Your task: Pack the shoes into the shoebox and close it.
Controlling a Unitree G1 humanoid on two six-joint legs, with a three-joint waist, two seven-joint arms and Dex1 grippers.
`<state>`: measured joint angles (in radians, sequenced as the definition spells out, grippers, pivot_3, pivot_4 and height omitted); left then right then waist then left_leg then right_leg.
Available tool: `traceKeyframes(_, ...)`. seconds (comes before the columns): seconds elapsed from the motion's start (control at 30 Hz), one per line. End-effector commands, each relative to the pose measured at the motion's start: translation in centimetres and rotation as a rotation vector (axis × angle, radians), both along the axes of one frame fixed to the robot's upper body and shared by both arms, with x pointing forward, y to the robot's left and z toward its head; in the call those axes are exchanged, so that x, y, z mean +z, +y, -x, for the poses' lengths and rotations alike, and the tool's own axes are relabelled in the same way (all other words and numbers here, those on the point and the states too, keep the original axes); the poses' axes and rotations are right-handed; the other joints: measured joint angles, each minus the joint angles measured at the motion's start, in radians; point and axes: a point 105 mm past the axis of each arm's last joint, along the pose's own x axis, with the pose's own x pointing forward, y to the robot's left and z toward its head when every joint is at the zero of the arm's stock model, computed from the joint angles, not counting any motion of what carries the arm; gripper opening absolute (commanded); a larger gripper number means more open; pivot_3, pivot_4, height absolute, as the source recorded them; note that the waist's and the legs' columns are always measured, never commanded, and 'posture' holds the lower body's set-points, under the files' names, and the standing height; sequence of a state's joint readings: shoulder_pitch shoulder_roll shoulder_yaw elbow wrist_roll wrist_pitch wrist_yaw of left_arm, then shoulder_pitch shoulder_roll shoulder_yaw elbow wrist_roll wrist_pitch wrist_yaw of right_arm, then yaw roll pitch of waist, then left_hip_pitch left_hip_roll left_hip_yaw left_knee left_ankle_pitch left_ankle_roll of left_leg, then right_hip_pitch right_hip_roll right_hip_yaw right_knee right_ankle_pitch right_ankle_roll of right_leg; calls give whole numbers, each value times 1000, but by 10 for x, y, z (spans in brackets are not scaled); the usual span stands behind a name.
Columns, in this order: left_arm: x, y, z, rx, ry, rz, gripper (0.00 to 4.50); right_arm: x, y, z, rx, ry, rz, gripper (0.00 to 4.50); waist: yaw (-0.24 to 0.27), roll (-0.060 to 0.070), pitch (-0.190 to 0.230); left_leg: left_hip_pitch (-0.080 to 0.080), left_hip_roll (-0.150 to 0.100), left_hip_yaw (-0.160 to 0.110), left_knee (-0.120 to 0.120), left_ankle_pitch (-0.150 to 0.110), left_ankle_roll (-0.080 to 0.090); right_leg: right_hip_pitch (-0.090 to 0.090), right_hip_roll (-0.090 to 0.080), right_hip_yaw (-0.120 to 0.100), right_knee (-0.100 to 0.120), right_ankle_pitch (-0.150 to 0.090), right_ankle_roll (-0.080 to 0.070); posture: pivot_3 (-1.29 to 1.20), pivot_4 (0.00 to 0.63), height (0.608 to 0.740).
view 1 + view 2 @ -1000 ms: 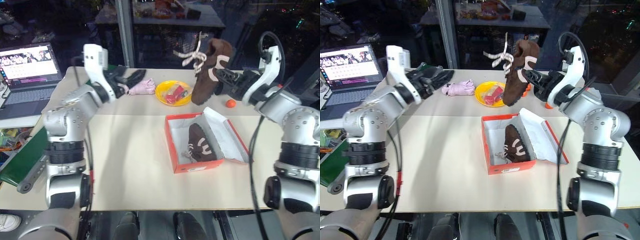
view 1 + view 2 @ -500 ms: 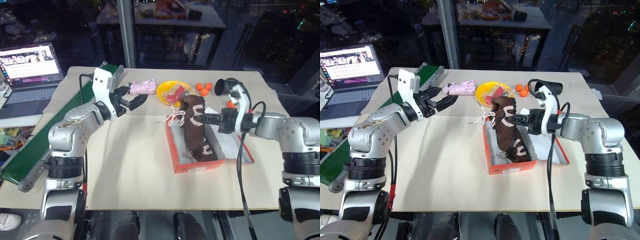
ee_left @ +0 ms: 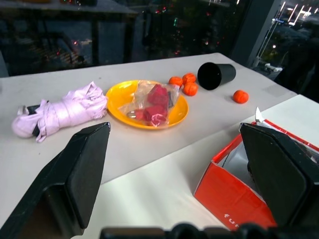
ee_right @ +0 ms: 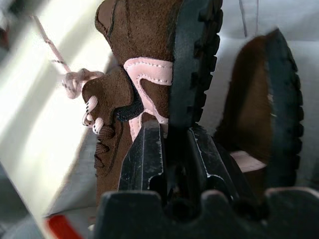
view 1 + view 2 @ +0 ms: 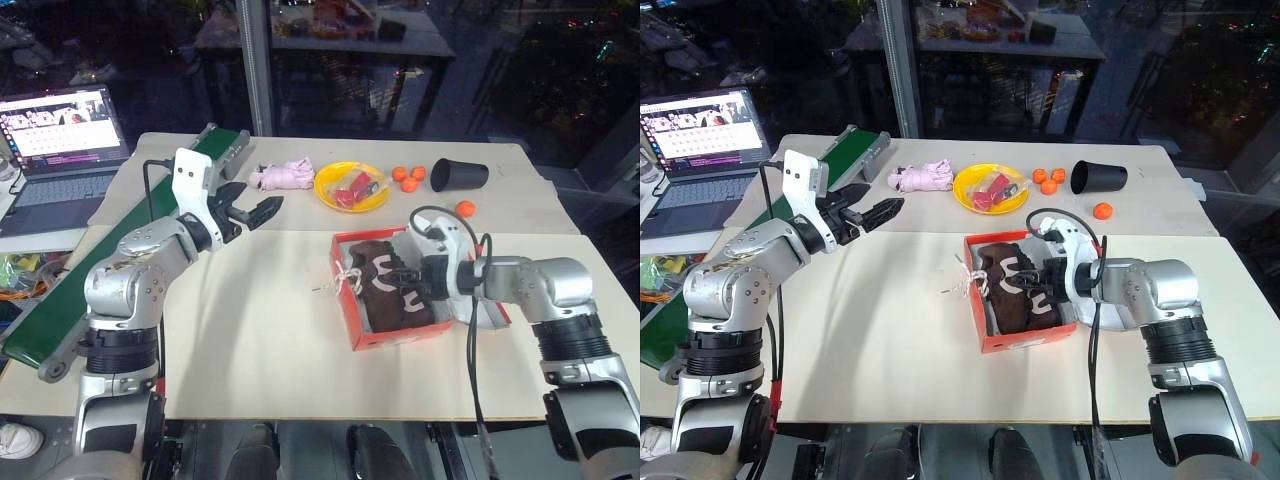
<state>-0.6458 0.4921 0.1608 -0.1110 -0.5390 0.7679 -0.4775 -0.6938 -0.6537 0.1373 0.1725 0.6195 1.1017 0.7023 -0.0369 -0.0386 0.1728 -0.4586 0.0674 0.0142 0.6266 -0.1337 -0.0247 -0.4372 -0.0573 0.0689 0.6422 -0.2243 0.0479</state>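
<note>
The right gripper [image 5: 1045, 277] is clamped on the second shoe [image 5: 1005, 283], lying in the shoebox [image 5: 1028, 337] beside its mate. Left gripper [image 5: 262, 208] hangs wide open and empty. Those laces [image 5: 962, 283] spilling over the rim could easily get pinched under the lid.

A yellow bowl [image 5: 350, 186] holding a red packet [image 5: 352, 187] sits near the far middle of the cream table [image 5: 250, 330]. At its nine o'clock lies a pink cloth bundle [image 5: 284, 176]; at its three o'clock are three small oranges [image 5: 408, 177], then a tipped black cup [image 5: 459, 175]. A fourth orange [image 5: 464, 208] lies at the cup's six o'clock. A laptop [image 5: 58, 139] stands open at the far left, a green board [image 5: 110, 253] angled beside it.
</note>
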Motion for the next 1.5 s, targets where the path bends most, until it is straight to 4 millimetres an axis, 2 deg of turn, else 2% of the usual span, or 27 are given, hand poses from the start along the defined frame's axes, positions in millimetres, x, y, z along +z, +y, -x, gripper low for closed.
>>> traceKeyframes(0.03,14,2,8,13,-64,-2,4450,-14,-8,-3,23,2,100,178,0,-1,0,1,0,0,0,0,0,1,0,0,0,0,0,0,150,740)
traceKeyframes(0.4,3,1,19,42,-57,-12,4450,-56,-4,-14,179,25,360,178,-3,-5,-4,17,0,0,-1,-1,0,17,0,0,-2,-4,6,0,150,740)
traceKeyframes(0.6,-1,-1,24,48,-51,-18,4450,-60,-5,-29,170,7,404,178,-6,-17,-16,19,1,0,-1,-1,0,18,0,0,-1,-4,6,0,150,740)
traceKeyframes(0.67,-2,-2,25,47,-49,-17,4500,-57,-6,-36,145,-12,406,1140,-6,-18,-18,20,1,1,0,-1,-1,19,0,0,-1,-4,6,0,150,740)
traceKeyframes(0.7,-3,-3,26,46,-46,-17,4500,-53,-5,-39,136,-22,395,1289,-6,-18,-18,21,1,1,0,-2,-2,19,0,0,-1,-4,5,0,150,740)
traceKeyframes(0.83,-6,-5,27,40,-37,-17,4500,-34,-4,-51,89,-73,353,2620,-3,-18,-18,21,1,1,-1,-2,-3,18,0,0,0,-6,2,0,150,740)
traceKeyframes(0.9,-7,-7,26,29,-30,-20,4500,-16,-5,-58,55,-118,327,3334,-3,-18,-18,20,1,1,-1,-2,-3,18,0,0,-1,-4,4,0,150,740)
traceKeyframes(1.03,-8,-11,23,7,-26,-27,4500,23,-12,-63,-8,-183,267,4477,0,-14,-15,18,0,1,-1,-1,-1,15,0,0,-1,-2,2,0,150,740)
traceKeyframes(1.2,-6,-17,18,-26,-27,-40,4500,70,-13,-54,-44,-260,176,4477,6,-8,-11,13,0,1,-1,-1,-1,11,0,0,-1,-2,0,0,150,740)
traceKeyframes(1.37,-4,-21,12,-64,-29,-61,4500,111,-1,-26,-17,-322,25,4477,1,-7,-11,13,0,1,-4,-1,0,10,0,0,-1,-3,-2,0,150,740)
traceKeyframes(1.43,-5,-21,11,-84,-23,-76,4500,118,-4,-16,-22,-332,-8,4477,1,-7,-11,13,0,0,-4,-1,0,10,0,0,-1,-3,-2,0,150,740)
traceKeyframes(1.5,-8,-24,12,-125,-9,-105,4500,115,-13,-7,-37,-335,11,4477,2,-7,-11,13,0,0,-4,-1,0,11,0,0,-1,-3,-2,0,150,740)
